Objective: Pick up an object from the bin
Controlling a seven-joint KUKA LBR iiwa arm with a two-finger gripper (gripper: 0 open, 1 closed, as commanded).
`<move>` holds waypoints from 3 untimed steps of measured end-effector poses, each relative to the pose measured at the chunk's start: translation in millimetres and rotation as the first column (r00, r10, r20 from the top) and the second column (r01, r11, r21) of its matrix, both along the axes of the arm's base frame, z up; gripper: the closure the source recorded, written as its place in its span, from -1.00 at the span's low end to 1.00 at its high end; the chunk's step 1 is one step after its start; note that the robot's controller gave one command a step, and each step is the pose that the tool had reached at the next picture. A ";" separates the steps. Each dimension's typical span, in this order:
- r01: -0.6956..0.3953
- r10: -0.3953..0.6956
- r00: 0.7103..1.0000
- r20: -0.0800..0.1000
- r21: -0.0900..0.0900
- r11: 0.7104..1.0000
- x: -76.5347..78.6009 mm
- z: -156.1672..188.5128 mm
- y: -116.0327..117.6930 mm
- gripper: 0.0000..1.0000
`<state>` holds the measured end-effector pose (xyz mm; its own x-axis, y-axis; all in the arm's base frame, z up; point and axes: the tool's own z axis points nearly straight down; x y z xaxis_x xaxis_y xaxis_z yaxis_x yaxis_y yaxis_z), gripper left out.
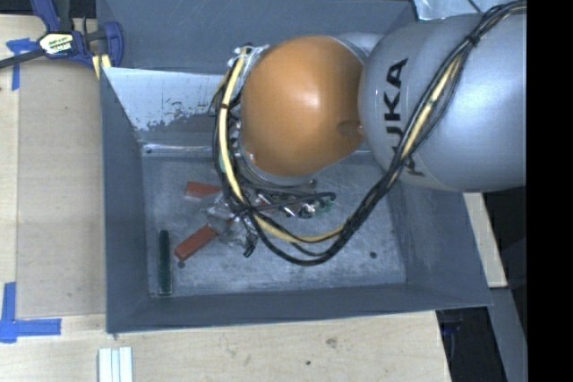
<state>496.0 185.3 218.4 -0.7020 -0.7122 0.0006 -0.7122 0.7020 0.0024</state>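
Orange wrist cover (300,107) hangs mid-frame above the gripper (229,222), near a reddish-brown strip (195,243) at lower left. Whether the claw is clenched cannot be told.

Dark green pen-like stick (163,262): lying lengthwise, well left of the jaws and lower. Red-brown flat strip (199,190): near, up-left of the jaws. Second red-brown strip (195,243): tilted, just lower-left of them.

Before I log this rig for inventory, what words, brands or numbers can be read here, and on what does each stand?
"KUKA": on the silver arm, running sideways and partly crossed by a black cable.
No lettering can be made out on the red-brown pieces or the dark stick.
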 end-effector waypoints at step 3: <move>0.213 -0.213 0.977 0.006 0.002 0.977 15.3 -57.8 55.5 1.00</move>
